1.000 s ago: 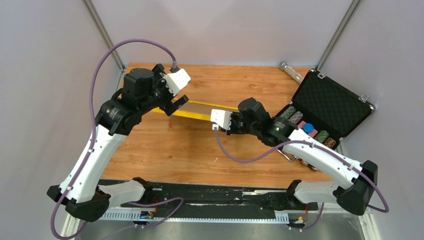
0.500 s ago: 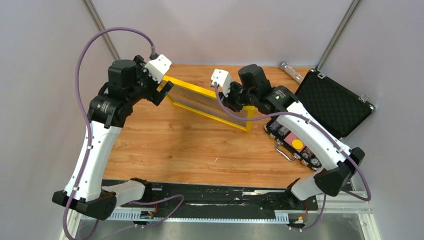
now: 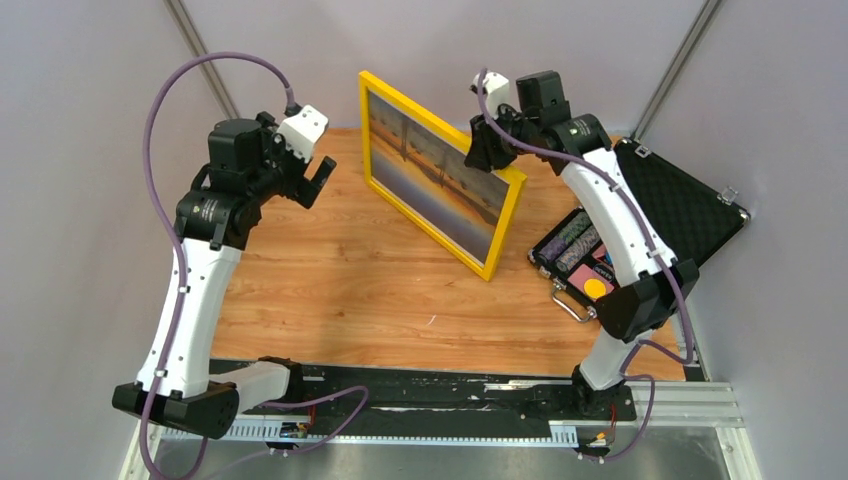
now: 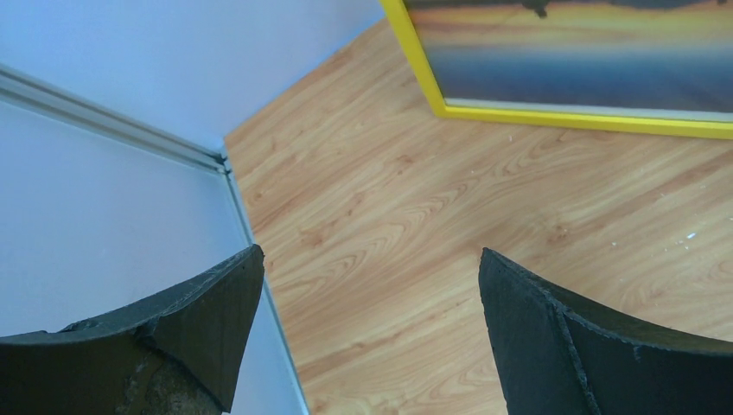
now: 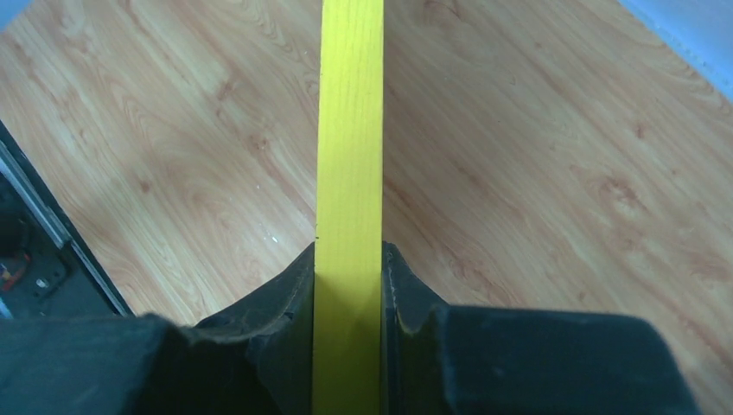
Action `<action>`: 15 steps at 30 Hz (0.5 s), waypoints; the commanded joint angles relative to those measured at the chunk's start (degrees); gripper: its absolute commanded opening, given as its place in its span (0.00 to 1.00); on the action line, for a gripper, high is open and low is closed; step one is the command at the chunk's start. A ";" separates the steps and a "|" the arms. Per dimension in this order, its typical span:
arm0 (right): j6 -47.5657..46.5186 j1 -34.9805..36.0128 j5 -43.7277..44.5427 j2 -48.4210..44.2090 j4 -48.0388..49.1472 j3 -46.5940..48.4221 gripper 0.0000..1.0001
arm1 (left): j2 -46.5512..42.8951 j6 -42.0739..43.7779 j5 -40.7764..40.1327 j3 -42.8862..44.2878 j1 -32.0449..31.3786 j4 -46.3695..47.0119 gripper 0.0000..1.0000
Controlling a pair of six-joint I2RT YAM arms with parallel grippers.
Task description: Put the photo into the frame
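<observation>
Top view: the frame (image 3: 365,130) stands upright on a long edge, apparently resting on the table (image 3: 330,290), with the photo (image 3: 435,170) inside. The right gripper (image 3: 488,140) holds its top rail. The left gripper (image 3: 318,183) sits just left, empty.
Left wrist view: fingers (image 4: 207,328) wide apart, lower rail far-right.
Right wrist view: only here is the pinch on the rail evident.

Robotics laboratory test cell: wood-grain surface (image 3: 330,290) enclosed by plain grey panels (image 3: 80,150) on metal posts (image 3: 205,65); left arm (image 3: 195,300) and right arm (image 3: 610,215), cabled, bolted to a black base rail (image 3: 440,392).
</observation>
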 commanded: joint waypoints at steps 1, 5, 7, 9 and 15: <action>10.25 -5.82 -8.14 1.20 5.71 7.68 0.00 | -0.87 -2.20 2.53 -3.48 0.67 2.62 1.00; 15.83 -11.27 -11.12 3.01 5.74 8.96 0.00 | -0.95 -2.85 3.74 -7.05 0.69 3.67 1.00; 17.40 -12.94 -12.23 3.33 5.78 8.53 0.00 | -0.91 -3.15 4.36 -8.38 0.72 4.24 1.00; 19.25 -14.60 -13.33 3.56 6.07 7.43 0.00 | -0.89 -3.40 4.91 -9.60 0.68 4.81 1.00; 24.76 -19.49 -17.01 1.79 11.13 -2.11 0.00 | -0.56 -4.62 7.17 -12.86 0.72 6.49 1.00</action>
